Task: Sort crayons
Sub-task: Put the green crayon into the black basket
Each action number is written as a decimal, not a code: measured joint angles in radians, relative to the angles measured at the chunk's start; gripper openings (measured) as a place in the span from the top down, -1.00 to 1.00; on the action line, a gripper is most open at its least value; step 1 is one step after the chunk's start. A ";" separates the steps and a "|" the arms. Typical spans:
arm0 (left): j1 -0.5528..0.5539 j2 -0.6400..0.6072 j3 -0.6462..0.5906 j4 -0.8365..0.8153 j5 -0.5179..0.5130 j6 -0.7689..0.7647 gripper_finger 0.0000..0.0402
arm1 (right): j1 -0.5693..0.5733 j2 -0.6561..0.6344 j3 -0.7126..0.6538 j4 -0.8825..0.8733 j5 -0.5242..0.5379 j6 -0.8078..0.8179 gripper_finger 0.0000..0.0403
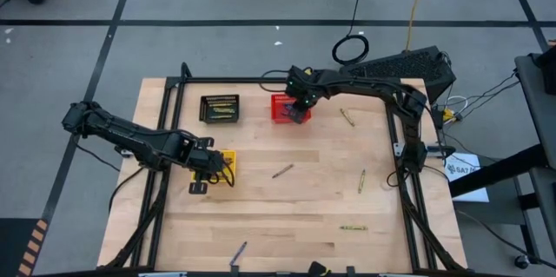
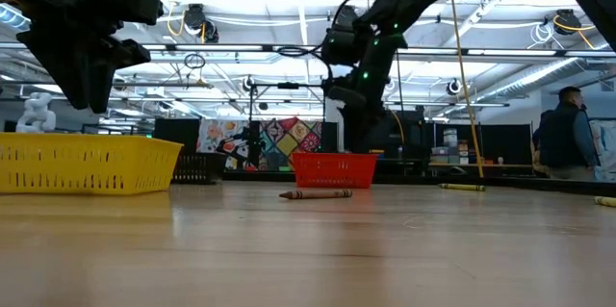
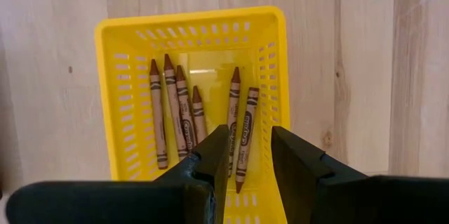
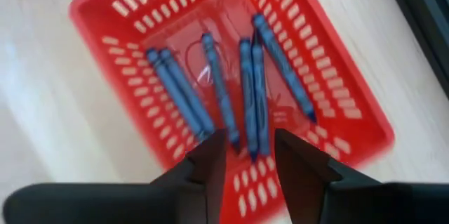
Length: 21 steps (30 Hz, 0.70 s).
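My left gripper hangs open above the yellow basket, where several brown crayons lie on the basket floor. My right gripper hangs open above the red basket, which holds several blue crayons. Neither gripper has anything between its fingers. The black basket holds yellow-green crayons. Loose crayons lie flat on the table: a brown one at the middle, yellow-green ones toward the right, and a blue one near the front edge.
A black metal frame runs along the table's left, far and right sides. The wooden top between the baskets and the near edge holds only the scattered crayons. A person stands in the room beyond the table, far right in the low view.
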 joint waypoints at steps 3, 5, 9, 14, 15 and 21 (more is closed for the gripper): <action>0.000 0.000 0.000 0.000 0.000 -0.001 0.50 | 0.009 -0.039 0.000 -0.057 0.000 0.032 0.43; 0.000 0.000 0.000 0.000 0.000 -0.007 0.50 | 0.018 -0.067 0.000 -0.090 0.000 0.055 0.41; 0.000 0.000 0.000 0.010 0.000 -0.069 0.50 | 0.038 -0.135 0.000 -0.137 -0.001 0.121 0.41; 0.000 0.000 0.000 0.042 0.000 -0.188 0.50 | 0.065 -0.216 0.000 -0.294 -0.002 0.256 0.41; 0.000 0.000 0.000 0.047 0.000 -0.197 0.50 | 0.069 -0.229 0.000 -0.339 -0.001 0.278 0.41; 0.000 0.000 0.000 0.049 0.000 -0.209 0.50 | 0.090 -0.256 0.000 -0.547 0.078 0.404 0.41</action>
